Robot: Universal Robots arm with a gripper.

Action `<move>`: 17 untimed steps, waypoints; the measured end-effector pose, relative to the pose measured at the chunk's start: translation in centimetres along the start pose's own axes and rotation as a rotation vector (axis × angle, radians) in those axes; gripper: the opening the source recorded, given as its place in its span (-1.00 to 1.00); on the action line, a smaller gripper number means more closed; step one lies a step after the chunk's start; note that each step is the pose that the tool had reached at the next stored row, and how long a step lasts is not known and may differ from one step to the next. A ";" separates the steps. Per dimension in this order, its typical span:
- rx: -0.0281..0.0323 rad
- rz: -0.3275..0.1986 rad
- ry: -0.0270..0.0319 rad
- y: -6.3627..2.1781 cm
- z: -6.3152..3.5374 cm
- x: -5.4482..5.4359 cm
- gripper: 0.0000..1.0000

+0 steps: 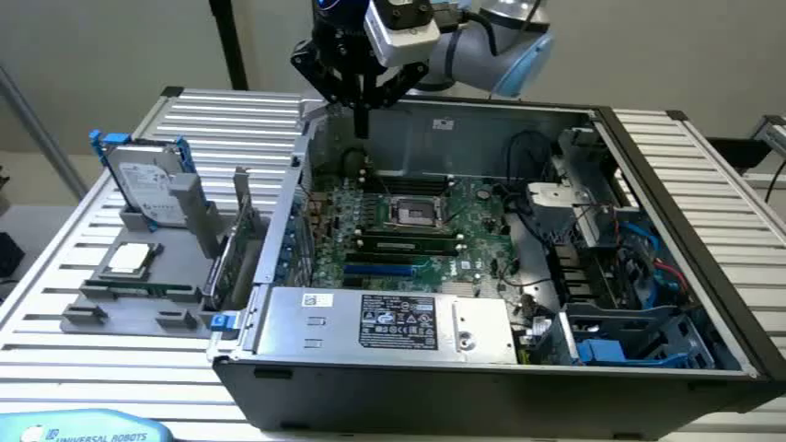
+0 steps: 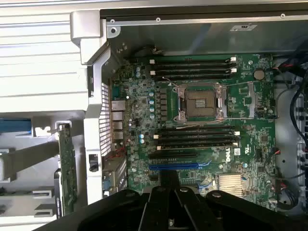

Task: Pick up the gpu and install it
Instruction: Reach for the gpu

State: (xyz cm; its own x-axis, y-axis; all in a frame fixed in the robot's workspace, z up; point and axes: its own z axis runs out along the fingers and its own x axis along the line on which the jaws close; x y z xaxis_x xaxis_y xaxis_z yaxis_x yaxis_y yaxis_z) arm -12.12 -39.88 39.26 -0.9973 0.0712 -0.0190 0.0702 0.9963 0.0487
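Clearly, the pick-up is not yet done: the gpu [image 1: 231, 250] stands on its edge in the grey holder [image 1: 123, 308] on the worktop [image 1: 50, 341], just beside the open computer case [image 1: 491, 382]. The jaws hang above the case, pressed together and empty. The card shows a thin green board edge and a silver bracket. The blue slot [image 2: 173, 166] is free.

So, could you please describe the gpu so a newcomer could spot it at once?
A grey holder sits at the exterior view's left of the case. The gpu stands on edge in it, nearest the case. Unlike the blue-framed hard drive and flat square chip, it is a thin green-edged card with a silver bracket.
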 end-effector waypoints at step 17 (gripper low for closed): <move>0.0000 0.000 0.0000 -0.69 -0.09 2.8 -0.79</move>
State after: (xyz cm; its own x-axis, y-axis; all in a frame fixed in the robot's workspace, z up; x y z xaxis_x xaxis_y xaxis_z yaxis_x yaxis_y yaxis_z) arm -15.00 -40.37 39.26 -0.9973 0.0712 -0.0190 0.0702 0.9963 0.0488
